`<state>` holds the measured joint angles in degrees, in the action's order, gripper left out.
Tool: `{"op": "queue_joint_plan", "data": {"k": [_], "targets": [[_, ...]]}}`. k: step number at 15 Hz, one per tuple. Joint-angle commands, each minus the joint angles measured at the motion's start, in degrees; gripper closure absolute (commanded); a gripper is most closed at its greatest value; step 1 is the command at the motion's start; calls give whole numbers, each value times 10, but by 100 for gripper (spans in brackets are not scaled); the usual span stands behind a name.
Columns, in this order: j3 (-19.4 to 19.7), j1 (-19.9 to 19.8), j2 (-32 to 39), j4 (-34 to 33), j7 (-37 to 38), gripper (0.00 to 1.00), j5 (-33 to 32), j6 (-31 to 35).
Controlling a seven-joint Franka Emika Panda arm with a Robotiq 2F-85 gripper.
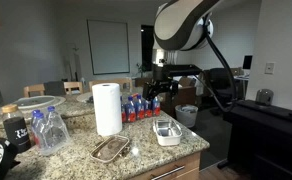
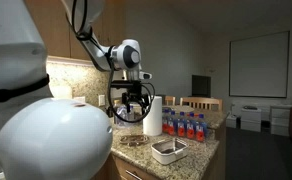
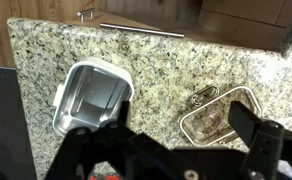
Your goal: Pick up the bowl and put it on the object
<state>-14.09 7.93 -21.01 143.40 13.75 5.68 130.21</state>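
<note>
The bowl [image 1: 167,131] [image 2: 168,150] is small, white and rounded-square, and it sits near the counter's edge in both exterior views. The wrist view shows the bowl [image 3: 89,97] at left, greyish inside and empty. The object [image 1: 111,150] [image 2: 133,141] is a low oval container lid with a thin pale rim. In the wrist view the object [image 3: 221,117] lies at right, see-through. My gripper [image 1: 156,93] [image 2: 129,107] [image 3: 184,121] hangs open well above the counter. It holds nothing, and one dark finger [image 3: 252,124] overlaps the lid's right end.
A tall paper towel roll [image 1: 107,108] [image 2: 154,115] stands behind the lid. A row of small bottles [image 1: 141,108] [image 2: 184,125] lines the back. Clear plastic bottles [image 1: 48,130] and a black cup [image 1: 16,131] stand at one end. The granite counter [image 3: 176,60] drops off beside the bowl.
</note>
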Motion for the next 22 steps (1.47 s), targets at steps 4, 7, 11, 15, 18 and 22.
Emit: {"op": "queue_joint_plan", "data": {"k": [4, 7, 11, 15, 18, 22], "targets": [[6, 6, 1, -1, 2, 0, -3, -1], [6, 6, 1, -1, 2, 0, -3, -1], [6, 6, 1, -1, 2, 0, -3, -1], [6, 6, 1, -1, 2, 0, -3, -1], [6, 6, 1, -1, 2, 0, -3, -1], [13, 0, 22, -4, -8, 0, -8, 19]]}}
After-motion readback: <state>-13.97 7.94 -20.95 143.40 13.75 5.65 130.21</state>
